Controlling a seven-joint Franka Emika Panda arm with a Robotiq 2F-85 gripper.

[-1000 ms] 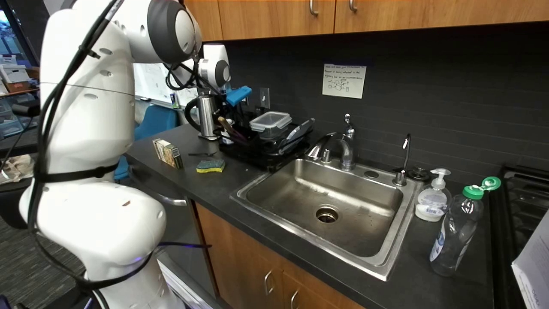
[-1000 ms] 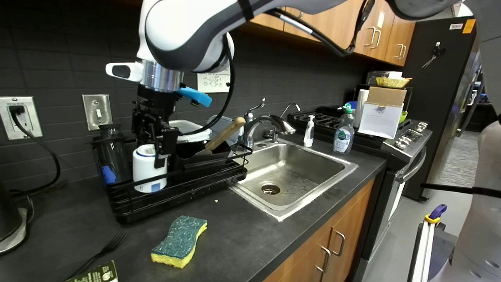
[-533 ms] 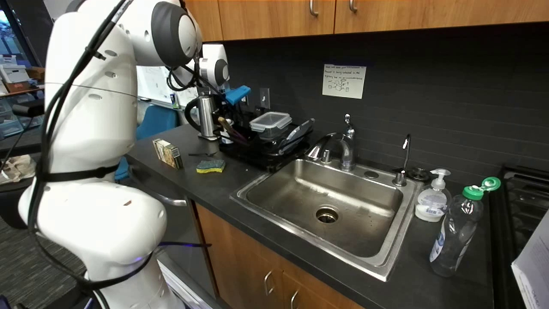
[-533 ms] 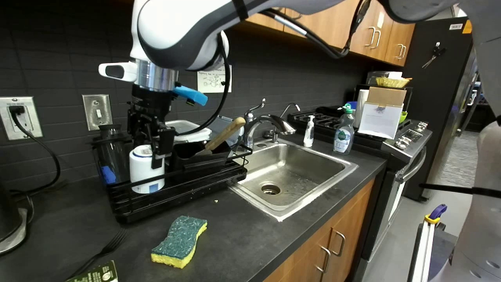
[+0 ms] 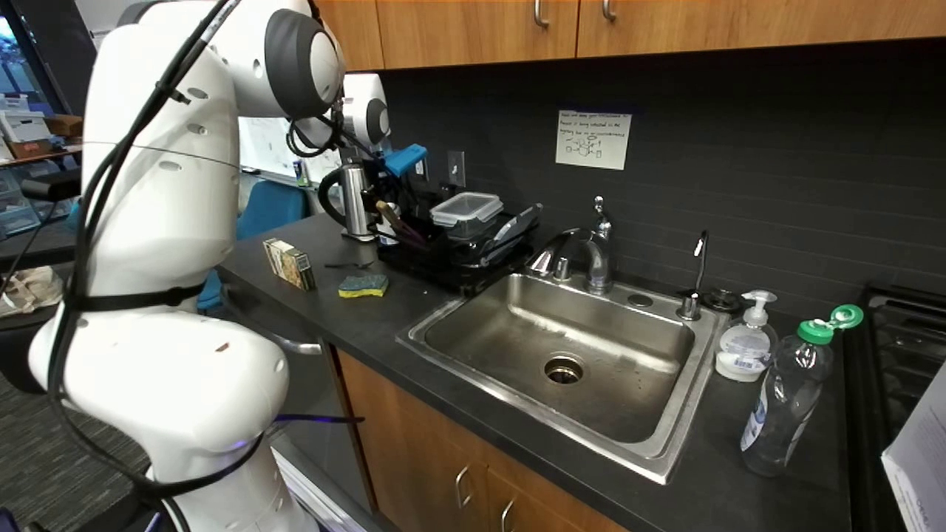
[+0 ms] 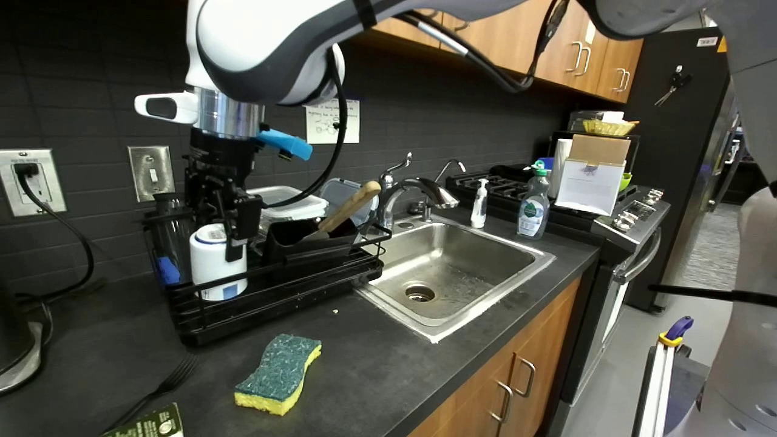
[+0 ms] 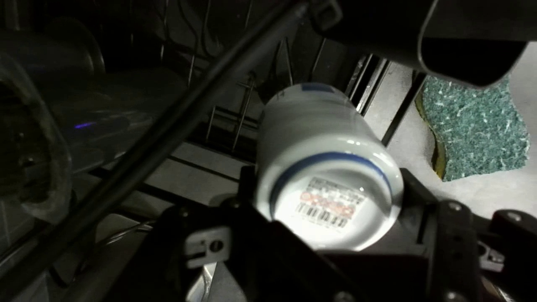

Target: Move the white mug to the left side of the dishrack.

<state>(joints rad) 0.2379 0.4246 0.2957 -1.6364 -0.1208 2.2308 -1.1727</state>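
Charcoal counter (image 6: 352, 370), black-tiled wall (image 5: 709, 162), wooden cabinets (image 5: 665, 22)

No word can be read with certainty: a sticker (image 7: 331, 201) on the base of the white mug (image 7: 325, 163) bears a barcode (image 7: 321, 214) and a row of orange-red characters, all blurred; a paper note (image 5: 593, 140) on the dark wall (image 5: 709, 170) carries handwriting too small to make out. The green-capped bottle (image 6: 533, 203) wears a green emblem (image 6: 532, 210), its lettering illegible; the label (image 5: 743, 362) on the pump bottle (image 5: 746, 341) and the white label (image 6: 707, 41) on the black fridge (image 6: 677, 139) are unreadable too.
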